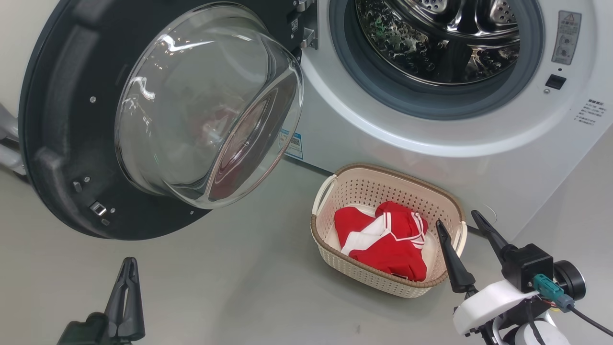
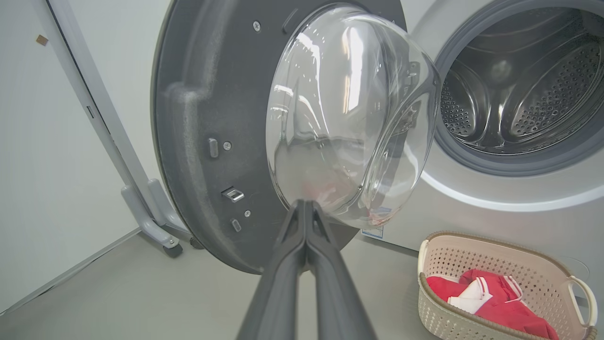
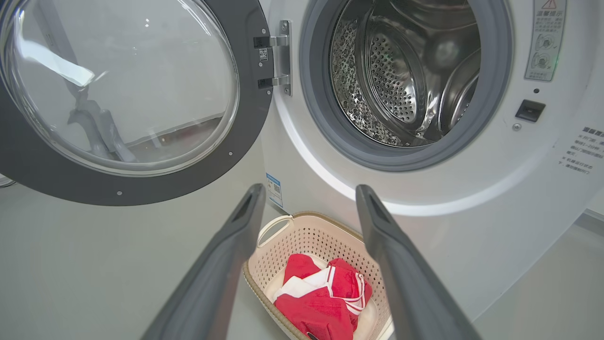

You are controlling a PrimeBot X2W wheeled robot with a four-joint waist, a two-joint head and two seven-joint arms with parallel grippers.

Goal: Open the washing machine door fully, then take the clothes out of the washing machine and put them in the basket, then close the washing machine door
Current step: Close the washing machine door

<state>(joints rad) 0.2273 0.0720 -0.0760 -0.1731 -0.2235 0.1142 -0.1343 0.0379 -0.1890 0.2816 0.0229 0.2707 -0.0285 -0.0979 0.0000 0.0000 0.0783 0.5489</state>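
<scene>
head looks down, wrists forward; all share the basket (image 1: 368,275).

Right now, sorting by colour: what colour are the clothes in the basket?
Clothes: red with white stripes; right wrist view.

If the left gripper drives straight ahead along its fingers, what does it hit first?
Most likely the washing machine door, at the lower edge of its glass bowl; depth is unclear.

Grey floor (image 1: 239,287), white wall (image 2: 42,165).
</scene>
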